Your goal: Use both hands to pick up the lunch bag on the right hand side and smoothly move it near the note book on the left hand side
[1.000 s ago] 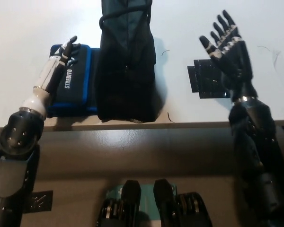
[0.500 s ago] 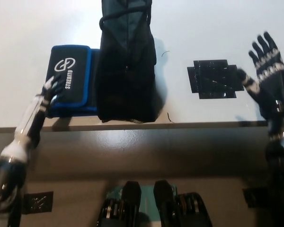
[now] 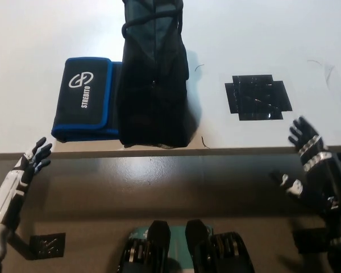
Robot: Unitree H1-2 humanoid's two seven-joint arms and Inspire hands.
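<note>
The dark lunch bag [image 3: 153, 79] stands on the white table [image 3: 284, 34], its left side over the right edge of the blue-edged black notebook [image 3: 85, 99] marked STREBITO. My white left hand [image 3: 23, 176] hangs below the table's front edge at the lower left, fingers apart, holding nothing. My black right hand [image 3: 310, 165] is at the lower right, just off the table's front edge, fingers spread and empty. Neither hand touches the bag.
A patch of black tape [image 3: 257, 96] lies on the table to the right of the bag. The table's front edge [image 3: 216, 151] runs across the picture's middle, with a dark floor strip below it.
Both hands have drawn back from the table, the left away from the notebook and the right away from the tape patch, down past the front edge. The bag and notebook stay put.
</note>
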